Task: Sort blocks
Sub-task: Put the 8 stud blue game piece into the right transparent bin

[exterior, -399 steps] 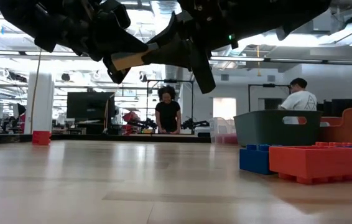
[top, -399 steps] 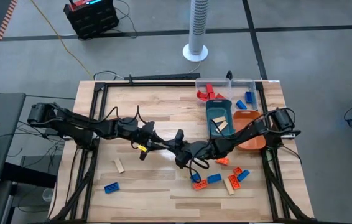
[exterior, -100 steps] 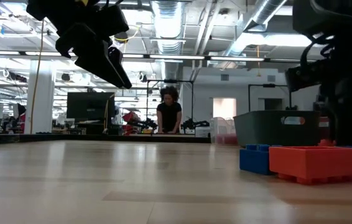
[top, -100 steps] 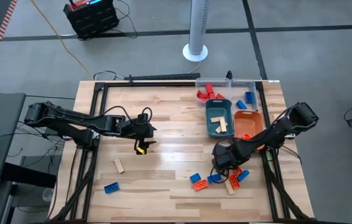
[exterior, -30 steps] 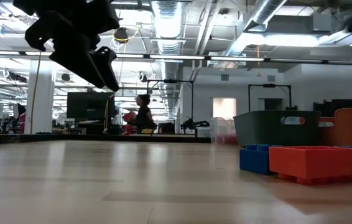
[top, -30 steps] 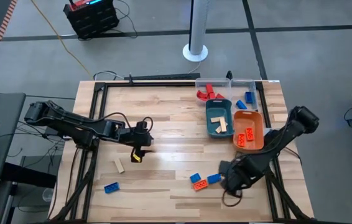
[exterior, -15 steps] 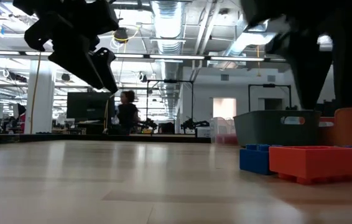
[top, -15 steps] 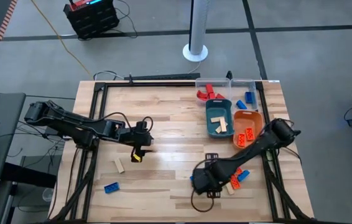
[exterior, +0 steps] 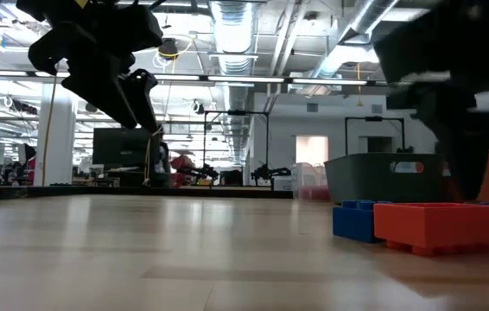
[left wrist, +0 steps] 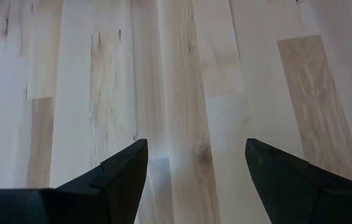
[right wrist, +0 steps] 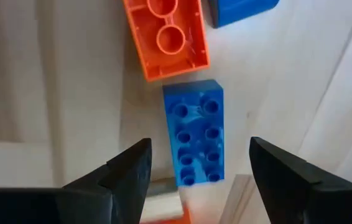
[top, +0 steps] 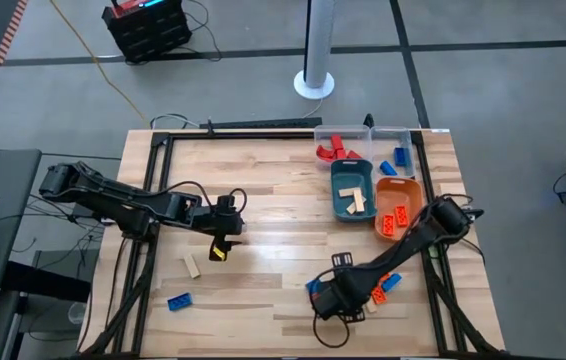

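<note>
Blue block (right wrist: 196, 132): near the table's front edge; judged light, rigid, smooth; best pinched across its long sides.
Right gripper (right wrist: 198, 163): jaws spread wide, nothing grasped.
Left gripper (left wrist: 196, 163): jaws parted, nothing grasped.

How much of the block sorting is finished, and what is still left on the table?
Partly done: tan blocks lie in the teal tray, orange ones in the orange tray. The right claw is open over a blue block beside an orange block. The left claw is open, empty. Two tan blocks and several blue and orange blocks remain.
</note>
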`<state>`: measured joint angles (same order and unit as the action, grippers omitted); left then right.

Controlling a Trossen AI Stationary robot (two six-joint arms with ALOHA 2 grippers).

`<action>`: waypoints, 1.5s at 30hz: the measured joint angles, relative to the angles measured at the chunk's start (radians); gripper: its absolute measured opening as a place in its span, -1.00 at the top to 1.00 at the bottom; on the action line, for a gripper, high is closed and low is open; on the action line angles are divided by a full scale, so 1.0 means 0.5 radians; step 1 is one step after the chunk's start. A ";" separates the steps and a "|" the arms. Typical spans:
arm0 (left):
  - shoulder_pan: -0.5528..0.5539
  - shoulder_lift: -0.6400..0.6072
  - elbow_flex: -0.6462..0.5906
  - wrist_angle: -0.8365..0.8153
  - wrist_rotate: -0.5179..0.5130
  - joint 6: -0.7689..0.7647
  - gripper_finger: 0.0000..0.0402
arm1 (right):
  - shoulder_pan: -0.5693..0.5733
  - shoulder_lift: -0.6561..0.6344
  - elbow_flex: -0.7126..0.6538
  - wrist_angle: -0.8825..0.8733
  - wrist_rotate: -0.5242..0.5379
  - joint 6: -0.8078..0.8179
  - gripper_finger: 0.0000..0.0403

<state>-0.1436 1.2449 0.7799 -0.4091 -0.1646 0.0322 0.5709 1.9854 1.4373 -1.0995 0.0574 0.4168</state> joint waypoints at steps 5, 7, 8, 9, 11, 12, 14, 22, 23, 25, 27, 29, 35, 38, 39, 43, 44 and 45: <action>0.000 0.000 0.000 0.004 0.000 0.001 -0.32 | 0.010 0.000 -0.097 0.104 0.017 0.015 -0.35; 0.000 0.000 0.000 0.004 0.000 0.001 -0.32 | 0.008 -0.003 -0.115 0.104 0.022 0.015 -0.33; 0.000 0.000 0.001 0.004 0.000 0.001 -0.32 | 0.008 -0.003 -0.131 0.128 0.024 0.007 -0.31; 0.000 0.000 0.001 0.003 0.000 0.001 -0.32 | 0.008 -0.003 -0.151 0.160 0.025 0.005 -0.29; 0.000 0.000 0.001 0.001 0.000 -0.001 -0.32 | 0.008 -0.003 -0.186 0.214 0.025 0.001 -0.23; 0.000 0.000 0.001 -0.001 0.000 -0.003 -0.32 | 0.009 -0.003 -0.201 0.227 0.024 0.000 -0.19; 0.000 0.000 0.001 -0.003 0.000 -0.004 -0.32 | 0.009 -0.003 -0.212 0.239 0.024 0.001 -0.11; 0.000 0.000 0.001 -0.003 -0.001 0.001 -0.32 | -0.022 -0.016 -0.221 0.187 -0.003 -0.008 0.47; 0.000 0.000 0.001 0.003 -0.003 0.009 -0.32 | -0.039 -0.026 -0.222 0.158 -0.003 -0.008 0.54; 0.000 -0.001 0.001 0.015 -0.029 0.015 -0.32 | -0.081 -0.072 -0.223 0.075 0.008 -0.002 0.62; 0.000 -0.002 0.001 0.015 -0.067 0.017 -0.32 | -0.132 -0.153 -0.223 -0.043 0.079 0.021 0.64; 0.000 -0.002 0.001 0.014 -0.091 0.030 -0.32 | -0.188 -0.267 -0.224 -0.171 0.188 0.047 0.62; 0.001 -0.003 0.001 0.014 -0.100 0.094 -0.32 | -0.410 -0.790 -0.229 -0.610 0.776 0.331 0.56; 0.001 -0.004 0.001 0.027 -0.101 0.126 -0.32 | -0.622 -1.076 -0.333 -0.680 0.960 0.493 0.56; 0.001 -0.004 0.001 0.035 -0.102 0.137 -0.32 | -0.720 -1.167 -0.386 -0.674 0.973 0.506 0.56; 0.001 -0.004 0.001 0.055 -0.115 0.169 -0.32 | -1.200 -1.471 -0.651 -0.613 0.971 0.461 0.56; 0.001 -0.004 0.001 0.057 -0.126 0.178 -0.32 | -1.334 -1.528 -0.714 -0.577 0.962 0.410 0.55; 0.001 -0.004 0.001 0.058 -0.138 0.186 -0.32 | -1.469 -1.581 -0.774 -0.519 0.943 0.343 0.55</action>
<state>-0.1432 1.2430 0.7803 -0.3803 -0.2338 0.1253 -0.1636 1.1951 1.0502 -1.3588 0.5292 0.5882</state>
